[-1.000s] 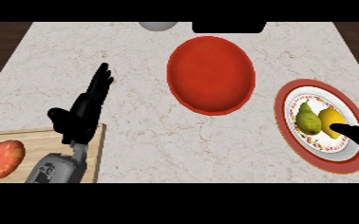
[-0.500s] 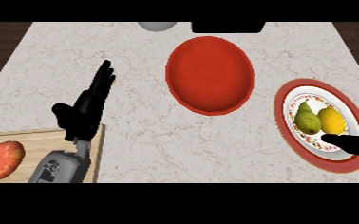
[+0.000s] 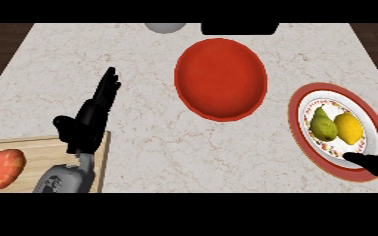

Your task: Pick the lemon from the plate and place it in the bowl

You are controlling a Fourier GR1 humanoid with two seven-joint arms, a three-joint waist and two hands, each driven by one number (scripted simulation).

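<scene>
Even, bright light falls across the counter [image 3: 192, 145] (shadows are barely there), with no glare and little edge distortion.

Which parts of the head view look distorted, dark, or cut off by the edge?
In the head view, the round plate looks taller than wide, and so does the red bowl. The right hand is cut by the right edge, only a dark tip showing over the plate's rim. The left hand is black with little detail. The lemon shows a soft highlight; no harsh glare on the counter.
</scene>
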